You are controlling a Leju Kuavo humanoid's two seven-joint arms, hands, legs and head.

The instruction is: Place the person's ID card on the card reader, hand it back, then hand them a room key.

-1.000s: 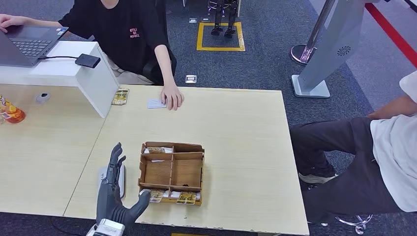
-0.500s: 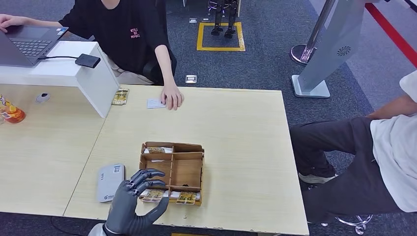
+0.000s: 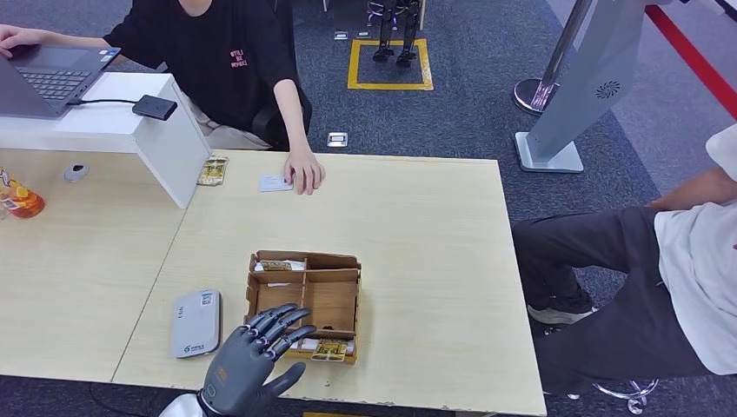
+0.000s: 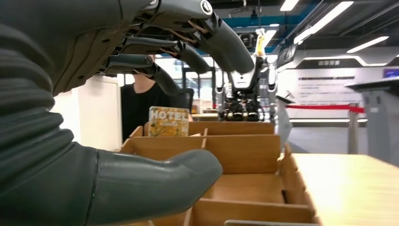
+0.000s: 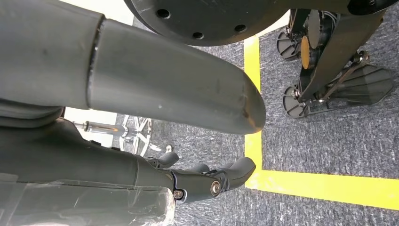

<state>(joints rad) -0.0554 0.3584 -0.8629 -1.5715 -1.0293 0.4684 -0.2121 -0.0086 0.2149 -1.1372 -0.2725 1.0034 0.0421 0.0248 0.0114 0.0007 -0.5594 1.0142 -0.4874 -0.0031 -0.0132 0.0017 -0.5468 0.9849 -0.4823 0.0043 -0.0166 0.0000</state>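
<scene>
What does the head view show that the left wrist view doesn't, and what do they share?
Head view alone: the whole table, the grey card reader beside the box, a white card under a person's hand, a laptop.

Left wrist view alone: a card printed HOTEL standing upright in the box, and another robot in the background.

Both: the left hand open above the wooden box, holding nothing.
</scene>
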